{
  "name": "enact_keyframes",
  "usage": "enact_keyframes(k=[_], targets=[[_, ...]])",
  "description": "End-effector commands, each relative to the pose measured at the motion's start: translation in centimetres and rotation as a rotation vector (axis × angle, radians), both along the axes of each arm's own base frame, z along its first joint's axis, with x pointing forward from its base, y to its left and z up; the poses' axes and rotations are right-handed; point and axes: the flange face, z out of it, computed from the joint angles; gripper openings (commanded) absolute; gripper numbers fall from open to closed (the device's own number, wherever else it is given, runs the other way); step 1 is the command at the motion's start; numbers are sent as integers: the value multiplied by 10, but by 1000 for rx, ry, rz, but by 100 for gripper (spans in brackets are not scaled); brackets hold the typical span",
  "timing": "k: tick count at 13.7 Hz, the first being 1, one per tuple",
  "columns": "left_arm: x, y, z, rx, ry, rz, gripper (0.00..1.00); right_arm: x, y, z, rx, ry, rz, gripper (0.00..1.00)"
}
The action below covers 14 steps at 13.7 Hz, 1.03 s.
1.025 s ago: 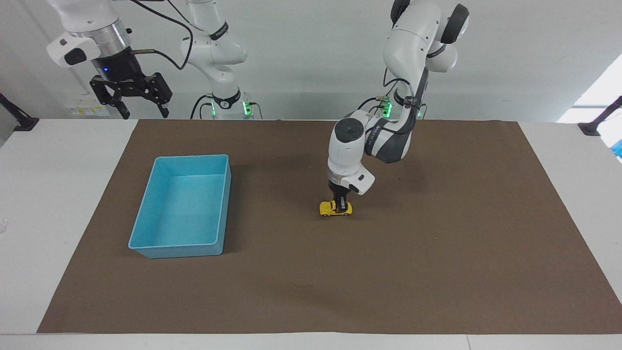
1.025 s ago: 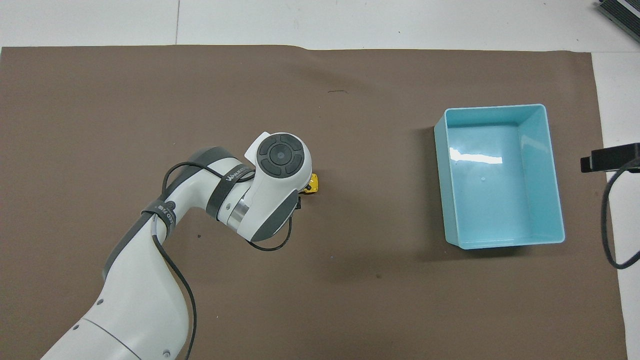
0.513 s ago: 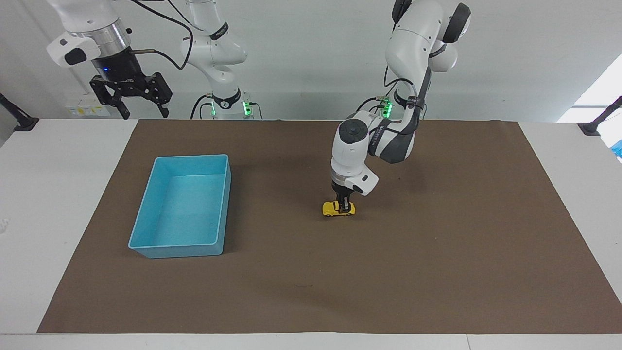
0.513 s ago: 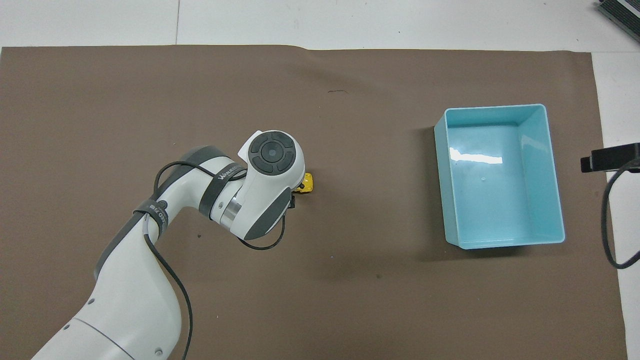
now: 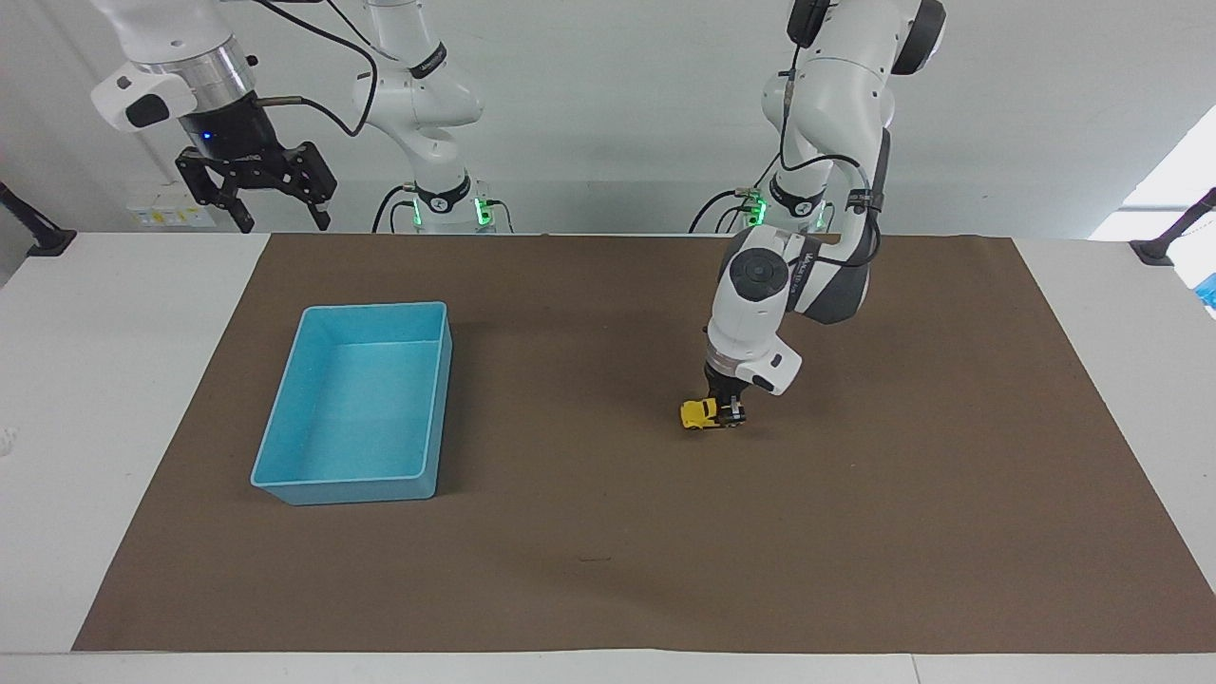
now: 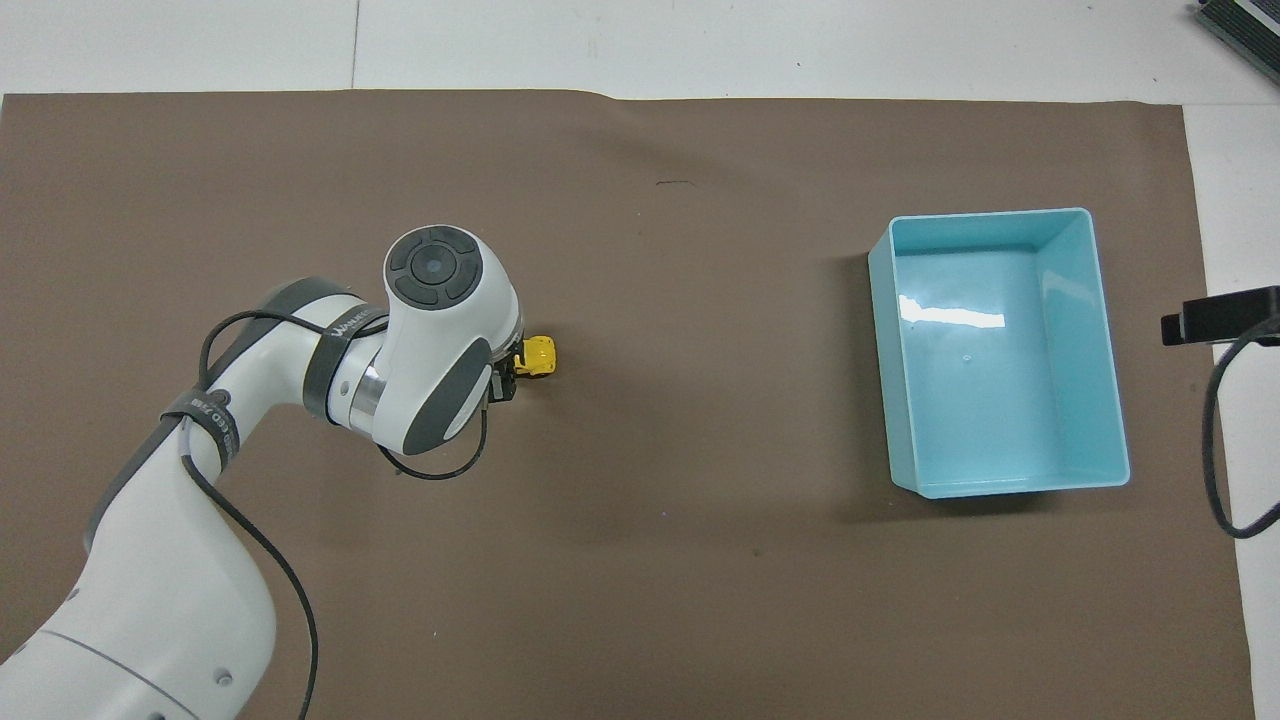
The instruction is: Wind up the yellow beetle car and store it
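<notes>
mat: brown sheet [image 5: 608, 532] covering most of the white table [image 5: 85, 380]
bin: light blue, rectangular, open top [image 5: 285, 404], on the mat toward the right arm's end, nothing inside
mat mark: small dark scuff [image 6: 675, 183] on the part farthest from the robots
table edge: black clamp brackets [image 5: 38, 237] at both ends

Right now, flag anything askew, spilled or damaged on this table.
Nothing stands out. The left gripper is shut on the yellow beetle car, low over the brown mat. The blue bin sits upright and empty. The right gripper waits, open.
</notes>
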Motion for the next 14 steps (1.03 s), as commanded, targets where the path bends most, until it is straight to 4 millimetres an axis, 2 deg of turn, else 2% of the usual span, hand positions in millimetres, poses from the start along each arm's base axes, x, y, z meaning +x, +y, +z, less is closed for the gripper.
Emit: enact_keyframes(k=[1,3,4,5,6,7,9,11,14], targets=[[14,24,-42,12,2,-5,33,-3,2,1,-2,10,-12,100],[14,24,-41,11,0,-5,37,-3,2,1,-2,10,-12,100],[15,24,-40,12,-2,-7,71,-3,0,1,-2,10,-15,100],[17,23,-32,12,-15,-10,100,-3,0,1,-2,10,-15,100],[17,24,-11,15,-27,-18,100,-3,1,1,-2,10,-14,100],[13,23,20,19,-36,-28,100,-3,2,1,-2,10,-12,100],[12,17,54,23,-35,-30,100,-3,0,1,-2,10,-15,100],[14,13,68,21,-39,-32,100,-3,1,1,-2,10,-14,100],[17,12,79,8,-67,-33,100,-3,0,1,-2,10,-15,100]])
